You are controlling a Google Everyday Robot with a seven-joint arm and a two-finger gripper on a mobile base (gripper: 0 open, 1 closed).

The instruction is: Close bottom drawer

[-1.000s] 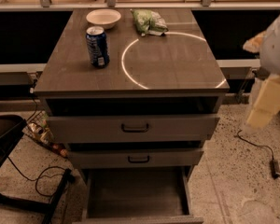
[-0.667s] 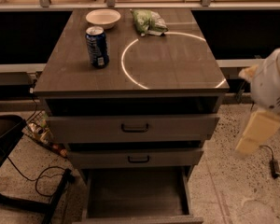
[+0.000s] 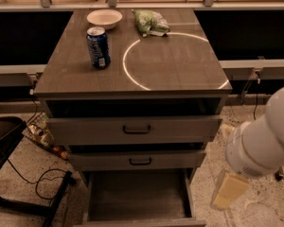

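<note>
The bottom drawer (image 3: 137, 195) is the lowest of three grey drawers and stands pulled far out. Its plain grey box interior is in full view. Its front panel lies at the lower edge of the view and its handle is out of view. My gripper (image 3: 228, 193) hangs at the end of the white arm (image 3: 262, 141), low on the right. It is just beside the open drawer's right wall and apart from it.
The top drawer (image 3: 136, 129) and middle drawer (image 3: 139, 161) each stick out a little. On the cabinet top stand a blue can (image 3: 98, 47), a white bowl (image 3: 104, 18) and a green bag (image 3: 150, 21). A black frame with cables (image 3: 23, 193) lies on the floor at left.
My arm has swung down and to the left, bringing the gripper from beside the top drawer to beside the open bottom drawer. The drawers have not moved.
</note>
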